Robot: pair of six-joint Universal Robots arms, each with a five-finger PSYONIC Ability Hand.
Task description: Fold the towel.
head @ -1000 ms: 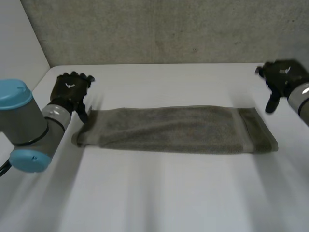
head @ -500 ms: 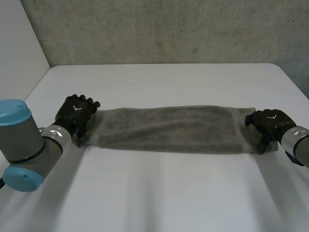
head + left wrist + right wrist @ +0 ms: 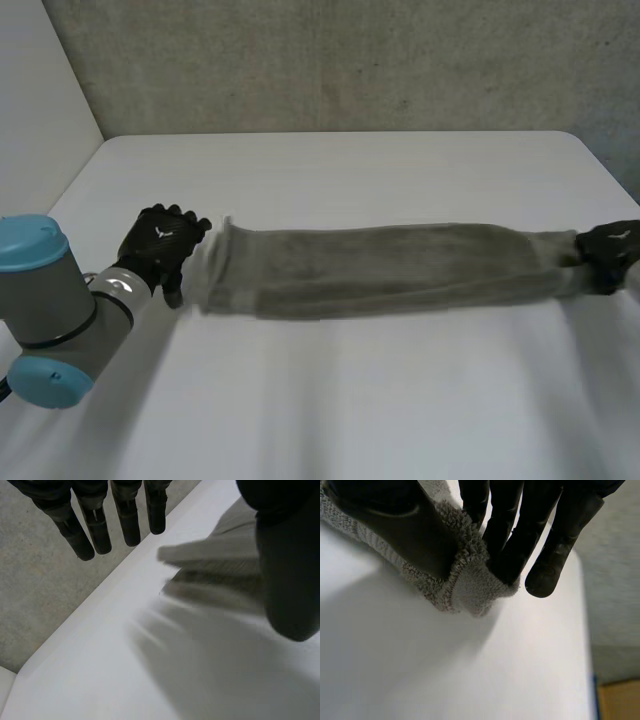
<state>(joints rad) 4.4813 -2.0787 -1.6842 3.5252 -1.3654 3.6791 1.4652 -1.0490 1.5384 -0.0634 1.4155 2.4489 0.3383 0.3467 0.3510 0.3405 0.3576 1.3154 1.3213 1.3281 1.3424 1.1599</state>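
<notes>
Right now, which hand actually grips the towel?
The right hand: thumb and fingers pinch the towel at its end. The left hand has straight fingers, off the cloth.

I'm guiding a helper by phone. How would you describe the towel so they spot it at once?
On the white table in front of the grey wall, a long towel lies stretched side to side between two black hands. The right hand pinches one end; the left hand is beside the other. It is the sole cloth, fuzzy grey-brown.
</notes>
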